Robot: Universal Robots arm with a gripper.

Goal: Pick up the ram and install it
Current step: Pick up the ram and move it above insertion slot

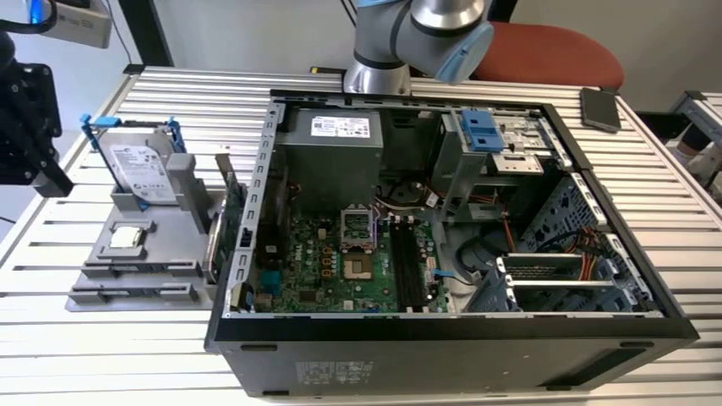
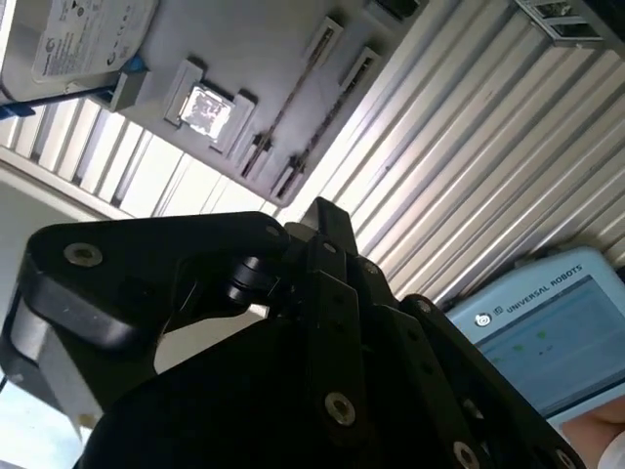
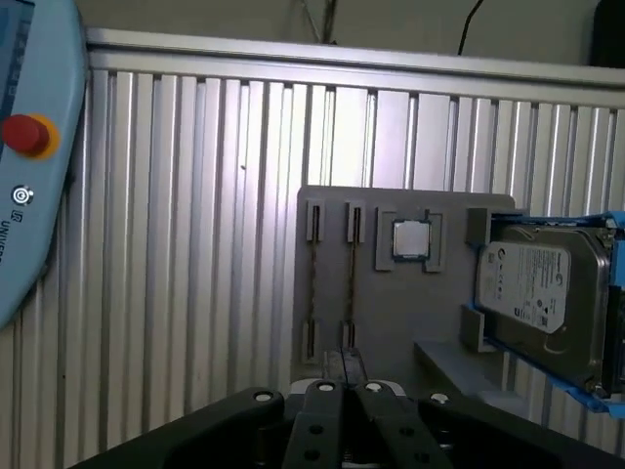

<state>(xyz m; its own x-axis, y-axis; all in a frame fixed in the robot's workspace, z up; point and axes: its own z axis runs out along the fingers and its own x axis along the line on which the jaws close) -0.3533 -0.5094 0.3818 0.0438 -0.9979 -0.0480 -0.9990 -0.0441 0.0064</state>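
Two thin ram sticks stand edge-on in the slots of a grey holder (image 3: 391, 293); one ram stick (image 3: 312, 283) is beside the other (image 3: 350, 283). They also show as thin lines (image 2: 288, 98) in the second wrist view. My black gripper (image 3: 344, 363) hovers short of the holder's near edge, in line with the ram sticks, fingers shut and holding nothing. In the exterior view the gripper (image 1: 46, 173) hangs at the far left, above the table and apart from the holder (image 1: 141, 254). The open computer case (image 1: 451, 321) shows the motherboard's long black ram slots (image 1: 408, 262).
On the holder sit a silver hard drive with blue rails (image 3: 542, 288) and a square chip (image 3: 410, 239). A green card (image 1: 229, 222) stands between holder and case. A teach pendant (image 3: 29, 147) is held by hand over the slatted table (image 3: 195, 244). A phone (image 1: 599, 108) rests at the back.
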